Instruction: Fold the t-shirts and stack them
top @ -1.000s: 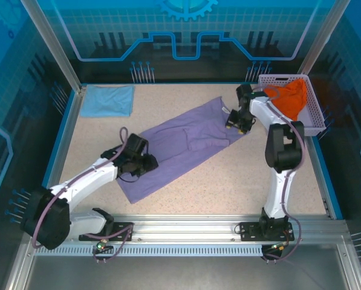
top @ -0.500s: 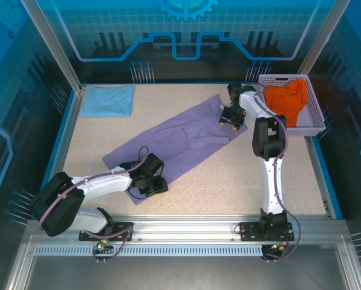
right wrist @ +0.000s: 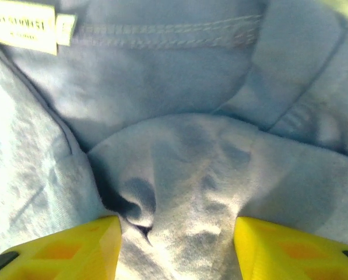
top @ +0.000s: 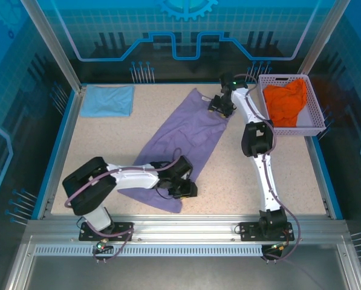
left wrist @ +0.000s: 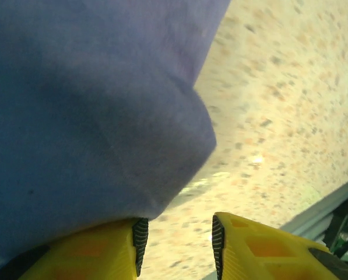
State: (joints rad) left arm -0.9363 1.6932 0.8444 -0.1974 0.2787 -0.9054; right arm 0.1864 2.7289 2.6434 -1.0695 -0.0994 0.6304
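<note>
The lavender-purple t-shirt (top: 186, 130) lies in a long diagonal strip from the far middle of the table to the near middle. My left gripper (top: 186, 188) is at its near corner. In the left wrist view the purple cloth (left wrist: 92, 105) drapes over the left finger, and the left gripper (left wrist: 176, 236) stands open with bare table in its gap. My right gripper (top: 218, 107) is at the shirt's far right corner. There the right gripper (right wrist: 178, 233) has its jaws wide apart, with bunched purple cloth (right wrist: 179, 169) between them. The light blue t-shirt (top: 107, 100) lies folded at the far left. The orange t-shirt (top: 287, 101) sits in the basket.
The pale lattice basket (top: 316, 118) stands at the far right corner. A white neck label (right wrist: 22, 26) shows near the collar seam. The metal frame rail (left wrist: 331, 204) runs close behind my left gripper at the table's near edge.
My left gripper swept right along the near side, taking the shirt's near end with it. My right gripper moved back and left, its jaws widening. The shirt now lies steeper.
</note>
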